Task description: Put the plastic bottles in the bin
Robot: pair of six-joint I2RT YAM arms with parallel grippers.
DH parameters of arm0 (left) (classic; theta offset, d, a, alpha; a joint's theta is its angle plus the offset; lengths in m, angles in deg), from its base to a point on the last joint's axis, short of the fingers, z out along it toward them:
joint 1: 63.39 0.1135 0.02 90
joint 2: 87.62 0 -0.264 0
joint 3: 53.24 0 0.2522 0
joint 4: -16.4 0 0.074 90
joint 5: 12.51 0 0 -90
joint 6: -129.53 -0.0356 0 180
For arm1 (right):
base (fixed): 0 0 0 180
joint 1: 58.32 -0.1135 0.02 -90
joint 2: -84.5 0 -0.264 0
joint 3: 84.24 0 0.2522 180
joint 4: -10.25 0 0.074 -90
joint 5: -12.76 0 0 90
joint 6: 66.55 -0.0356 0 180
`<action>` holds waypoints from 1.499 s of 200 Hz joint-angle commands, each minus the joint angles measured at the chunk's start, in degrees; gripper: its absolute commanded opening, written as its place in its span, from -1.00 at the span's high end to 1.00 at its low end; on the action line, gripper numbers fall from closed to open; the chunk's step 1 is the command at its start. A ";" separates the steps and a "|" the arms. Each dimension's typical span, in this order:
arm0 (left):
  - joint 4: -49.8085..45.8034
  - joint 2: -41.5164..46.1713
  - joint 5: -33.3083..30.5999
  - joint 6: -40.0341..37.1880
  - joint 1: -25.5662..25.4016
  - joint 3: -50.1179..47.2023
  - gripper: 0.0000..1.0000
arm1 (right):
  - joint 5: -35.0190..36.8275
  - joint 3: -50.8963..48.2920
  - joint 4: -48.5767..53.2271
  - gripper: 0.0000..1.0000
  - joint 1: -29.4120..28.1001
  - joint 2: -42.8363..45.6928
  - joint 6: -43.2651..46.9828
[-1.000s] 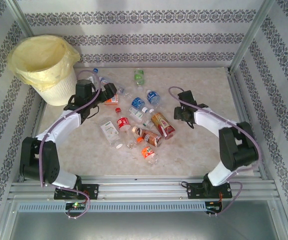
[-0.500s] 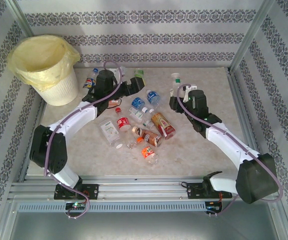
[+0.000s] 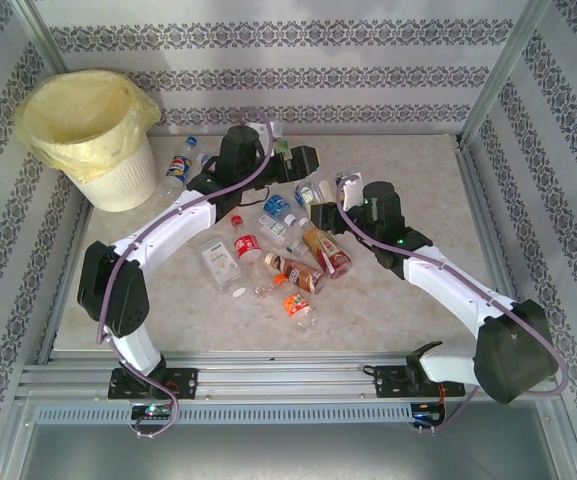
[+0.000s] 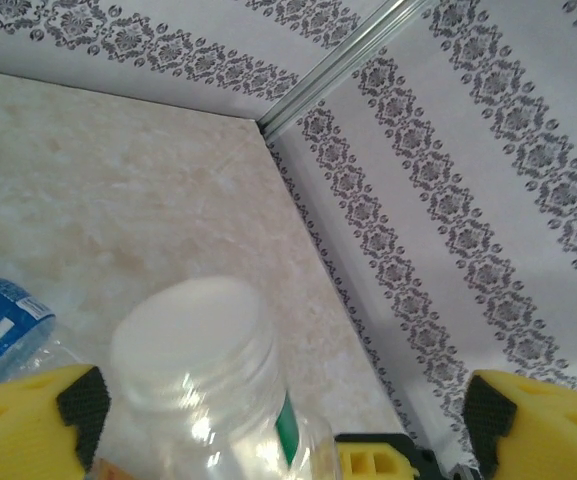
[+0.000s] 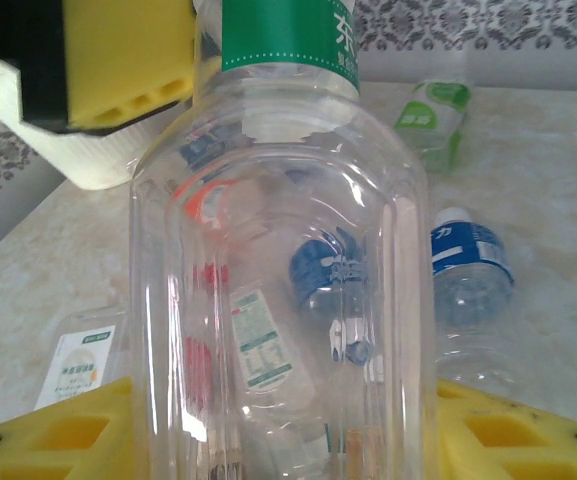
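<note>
Plastic bottles (image 3: 248, 243) scattered on worktop (image 3: 368, 300), right of bin (image 3: 118, 185). Green-label bottle (image 5: 278, 250) clamped in right fingers (image 5: 58, 440), farther right of bin; left fingers (image 4: 18, 400) spread wide beside its white cap (image 4: 193, 320). Likely light, thin-walled, crushable, slick; grip mid-body gently.

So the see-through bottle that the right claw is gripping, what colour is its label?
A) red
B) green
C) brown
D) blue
B: in the right wrist view, the clear bottle held in the right claw carries a green label with white print across it.
</note>
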 commanded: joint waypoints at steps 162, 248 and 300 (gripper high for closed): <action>-2.69 -1.98 -2.53 -0.06 -0.28 2.10 0.27 | -7.64 4.60 -1.63 -0.57 -2.50 0.35 2.57; -9.33 2.42 -14.25 -5.94 3.60 1.83 0.36 | 12.01 0.53 4.01 -0.96 1.24 13.84 -0.96; -4.91 10.46 -39.22 -24.61 5.73 0.29 0.38 | 15.81 -0.51 6.78 -0.96 5.92 15.68 -7.63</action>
